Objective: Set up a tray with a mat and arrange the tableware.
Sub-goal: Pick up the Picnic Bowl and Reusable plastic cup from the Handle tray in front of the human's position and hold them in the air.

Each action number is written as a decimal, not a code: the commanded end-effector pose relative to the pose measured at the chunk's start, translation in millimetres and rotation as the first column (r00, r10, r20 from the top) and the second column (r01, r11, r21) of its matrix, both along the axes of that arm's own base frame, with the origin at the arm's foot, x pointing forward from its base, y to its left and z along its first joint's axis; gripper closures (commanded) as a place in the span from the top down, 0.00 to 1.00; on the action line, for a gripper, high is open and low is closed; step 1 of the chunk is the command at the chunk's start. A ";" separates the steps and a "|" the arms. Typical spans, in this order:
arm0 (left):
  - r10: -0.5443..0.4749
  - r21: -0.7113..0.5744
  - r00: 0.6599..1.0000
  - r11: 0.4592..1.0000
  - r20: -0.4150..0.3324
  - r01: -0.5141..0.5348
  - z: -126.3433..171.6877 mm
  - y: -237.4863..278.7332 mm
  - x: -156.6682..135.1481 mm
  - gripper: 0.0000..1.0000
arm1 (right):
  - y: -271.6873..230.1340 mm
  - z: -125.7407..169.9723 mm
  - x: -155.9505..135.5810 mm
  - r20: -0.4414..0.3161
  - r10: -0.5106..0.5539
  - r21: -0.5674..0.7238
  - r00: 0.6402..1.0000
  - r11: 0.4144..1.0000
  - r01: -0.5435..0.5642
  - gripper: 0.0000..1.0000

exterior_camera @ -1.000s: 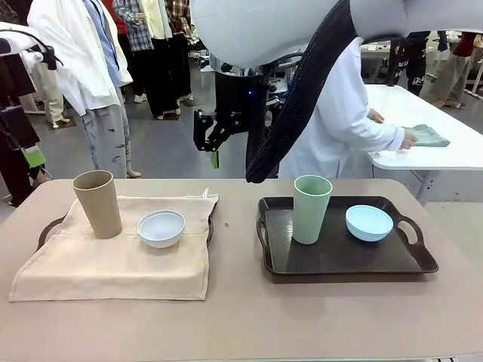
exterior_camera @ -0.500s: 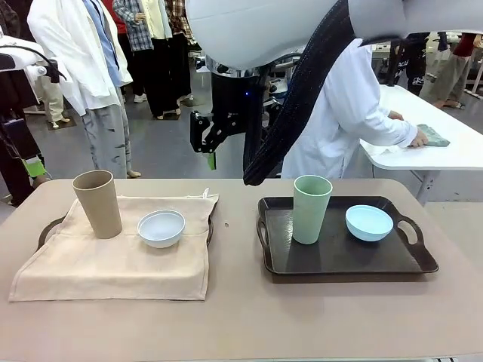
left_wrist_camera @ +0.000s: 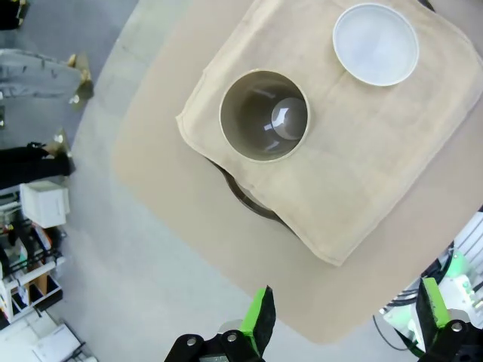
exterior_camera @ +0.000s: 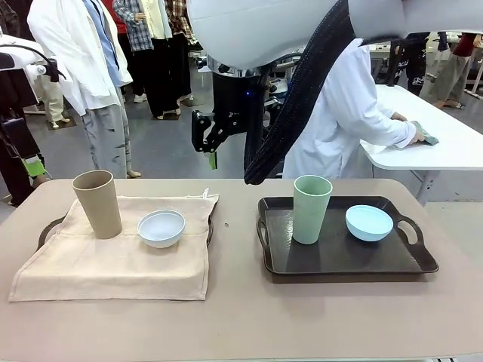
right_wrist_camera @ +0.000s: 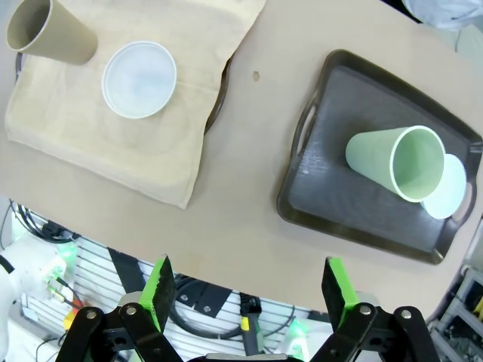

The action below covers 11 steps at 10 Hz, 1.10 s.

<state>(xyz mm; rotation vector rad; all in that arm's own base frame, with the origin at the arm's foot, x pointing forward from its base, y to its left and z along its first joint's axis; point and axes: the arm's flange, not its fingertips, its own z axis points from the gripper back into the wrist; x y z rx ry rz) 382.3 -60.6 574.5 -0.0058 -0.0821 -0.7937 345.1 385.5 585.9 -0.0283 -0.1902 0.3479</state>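
- The tan cup and white bowl are set on the mat, on the left of the tabletop.
- The pale green cup and light blue bowl are set in the dark tray, on the right.
- The left hand and the right hand are held spread wide and empty, high above.

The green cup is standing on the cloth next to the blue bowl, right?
Not quite. The green cup stands next to the blue bowl, but on the bare dark tray, not the cloth. The front view shows it: the cloth lies to the left, under the tan cup and white bowl.
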 end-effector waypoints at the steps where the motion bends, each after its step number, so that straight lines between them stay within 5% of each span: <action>1: 0.002 0.010 1.000 1.000 0.019 -0.002 -0.9 -1.4 -2.0 1.00 | -0.6 1.3 -1.2 0.004 0.004 0.009 1.000 1.000 -0.004 1.00; 5: 0.000 0.000 1.000 1.000 0.000 0.000 0.0 0.0 0.0 1.00 | 0.3 0.0 -0.4 0.000 0.001 0.000 1.000 1.000 -0.001 1.00; 8: 0.174 -0.227 0.965 0.949 -0.195 -0.217 0.6 -8.4 4.6 1.00 | -53.4 0.2 15.9 -0.106 -0.109 0.076 0.988 0.990 0.117 1.00; 11: 0.346 -0.264 0.896 0.869 -0.279 -0.418 0.1 -18.9 20.4 1.00 | -155.6 9.0 27.9 -0.183 -0.162 0.279 0.970 0.937 0.209 1.00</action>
